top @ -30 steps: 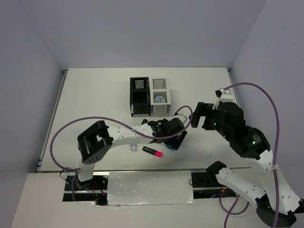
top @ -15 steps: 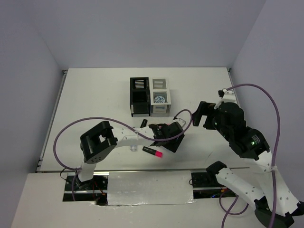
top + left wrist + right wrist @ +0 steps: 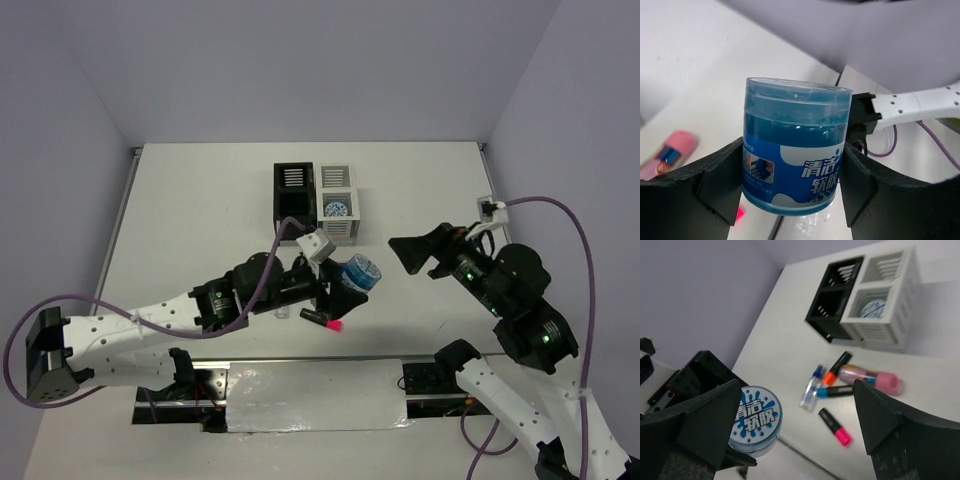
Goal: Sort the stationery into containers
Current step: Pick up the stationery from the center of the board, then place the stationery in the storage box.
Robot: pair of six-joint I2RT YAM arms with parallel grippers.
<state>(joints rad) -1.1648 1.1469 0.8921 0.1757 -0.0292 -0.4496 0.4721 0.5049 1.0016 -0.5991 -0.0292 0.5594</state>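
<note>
Blue jar (image 3: 792,150) | clamped in left claw (image 3: 790,185) | right wrist shows blue highlighter (image 3: 836,391)

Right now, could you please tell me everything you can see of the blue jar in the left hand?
The blue jar is a round, translucent blue plastic tub with a lid and a blue-and-white label bearing Chinese characters. The left hand clamps its sides, holding it apparently above the table.
</note>
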